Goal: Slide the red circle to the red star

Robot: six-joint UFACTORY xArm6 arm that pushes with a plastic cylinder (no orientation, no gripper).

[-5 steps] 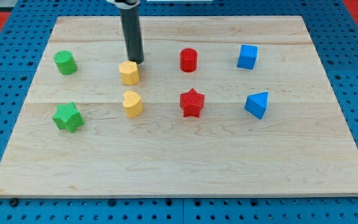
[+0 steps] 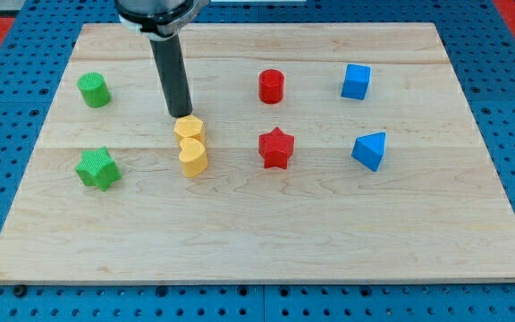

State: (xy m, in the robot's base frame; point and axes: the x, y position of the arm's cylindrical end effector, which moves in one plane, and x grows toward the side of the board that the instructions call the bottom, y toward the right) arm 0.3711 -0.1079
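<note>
The red circle [image 2: 271, 86] stands in the upper middle of the wooden board [image 2: 257, 224]. The red star [image 2: 276, 148] lies just below it, a short gap apart. My tip [image 2: 181, 114] is left of both, touching the top edge of the yellow hexagon block [image 2: 189, 129]. That block is pressed against the yellow heart [image 2: 192, 156] below it. My tip is about a hundred pixels left of the red circle.
A green cylinder [image 2: 93, 89] and a green star [image 2: 97, 168] sit at the view's left. A blue cube [image 2: 356, 80] and a blue wedge [image 2: 370, 149] sit at the view's right. The board lies on a blue pegboard.
My tip has moved down and slightly left, pushing the yellow hexagon down against the yellow heart, which shifted down a little. The red blocks have not moved.
</note>
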